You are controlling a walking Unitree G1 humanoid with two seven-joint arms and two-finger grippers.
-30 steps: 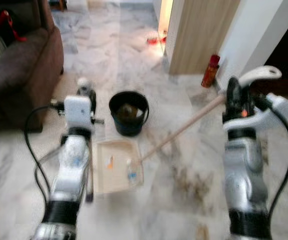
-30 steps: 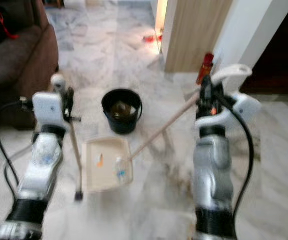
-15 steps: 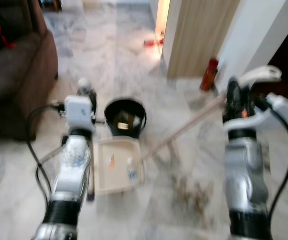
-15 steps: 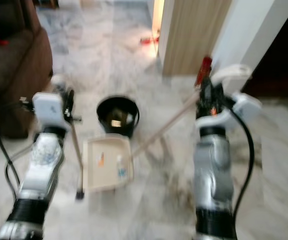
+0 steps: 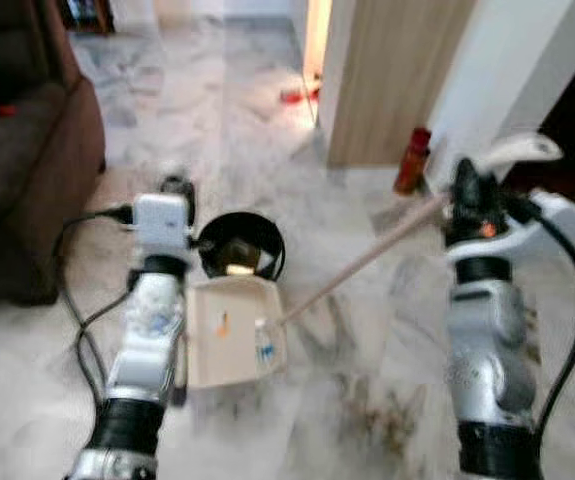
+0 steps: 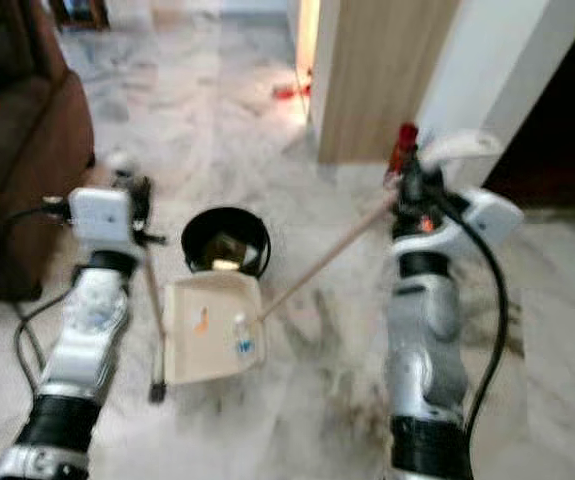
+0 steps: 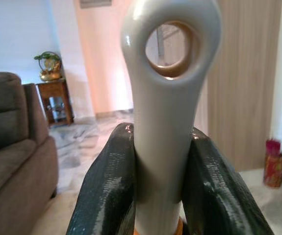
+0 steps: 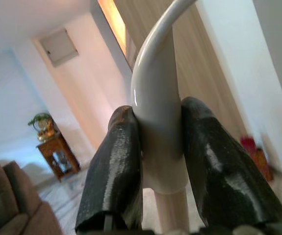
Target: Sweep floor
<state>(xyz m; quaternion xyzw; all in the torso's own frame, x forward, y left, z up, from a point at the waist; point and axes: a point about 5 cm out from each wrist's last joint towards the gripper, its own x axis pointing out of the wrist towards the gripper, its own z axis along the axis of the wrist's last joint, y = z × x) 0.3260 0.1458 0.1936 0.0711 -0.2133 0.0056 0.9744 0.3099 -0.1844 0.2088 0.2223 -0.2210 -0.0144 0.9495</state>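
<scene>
now our dustpan (image 5: 232, 334) sits beside the black bucket (image 5: 242, 245), nearer than before; left gripper (image 7: 163, 196) jaws clamp the broom's handle, right gripper (image 8: 160, 161) jaws clamp the dustpan's handle.

Both my silver arms reach forward, forearms raised, wrists up. My left gripper (image 7: 163, 196) is clamped, both black fingers (image 7: 106, 191) pressed against a white handle (image 7: 167, 112) standing upright between them. My right gripper (image 8: 160, 166) is likewise closed, fingers (image 8: 118, 166) squeezing a curved white grip (image 8: 158, 98). Right arm (image 5: 487, 340) sits higher than left arm (image 5: 152, 320).
</scene>
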